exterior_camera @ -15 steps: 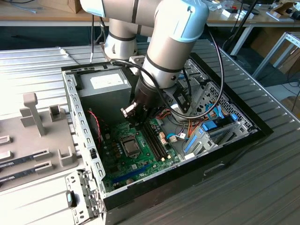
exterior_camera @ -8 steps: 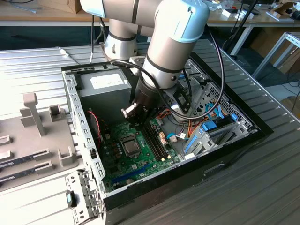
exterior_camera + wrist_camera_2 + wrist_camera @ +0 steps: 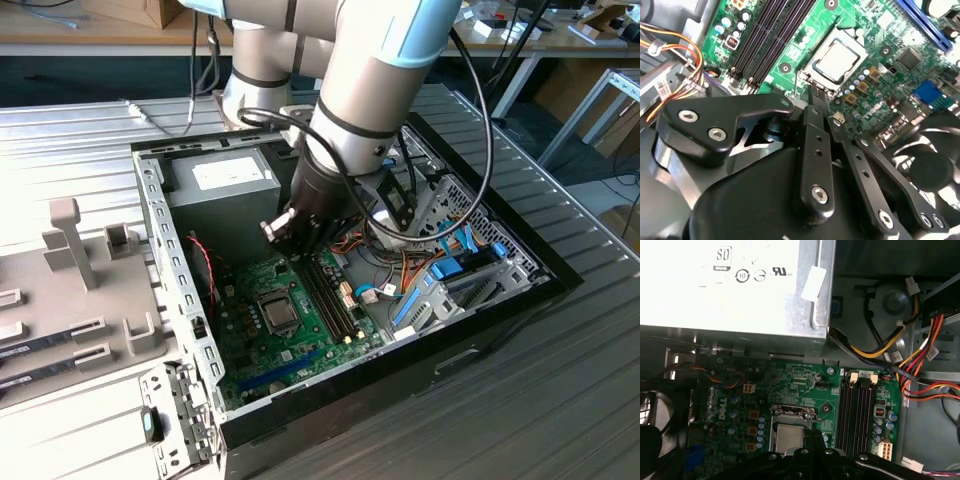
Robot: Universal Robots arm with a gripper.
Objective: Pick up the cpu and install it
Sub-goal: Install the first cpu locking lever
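Exterior view: arm reaches into the open PC case [image 3: 180, 300], gripper [image 3: 292, 240] low over the motherboard [image 3: 255, 350], just beside the RAM slots [image 3: 335, 300]. The cpu [image 3: 279, 314] sits in its socket mid-board, near the gripper but apart from it. The gripper holds nothing. Case lies on a ribbed metal table [image 3: 560, 380]; grey plastic fixtures [image 3: 75, 250] on this view's left, workbenches and boxes behind, so a lab/workshop.

Second wrist view: gripper [image 3: 817, 95] has fingers brought together at the tips, nothing visible between them, above the board and clear of the socket frame [image 3: 807, 70]. The cpu [image 3: 837, 60] lies flat inside, silver top showing. Risk, IMO: once lower, the tips could snag the frame or latch, or scrape nearby caps, if the arm drifts sideways; a crooked chip could bend socket pins if pressed.

First wrist view: cpu [image 3: 790, 436] seated under the frame bar, gripper [image 3: 812, 442] above the board and clear of it. PSU [image 3: 730, 285] and cable bundle [image 3: 910, 355] are near; loose wires could catch the arm.
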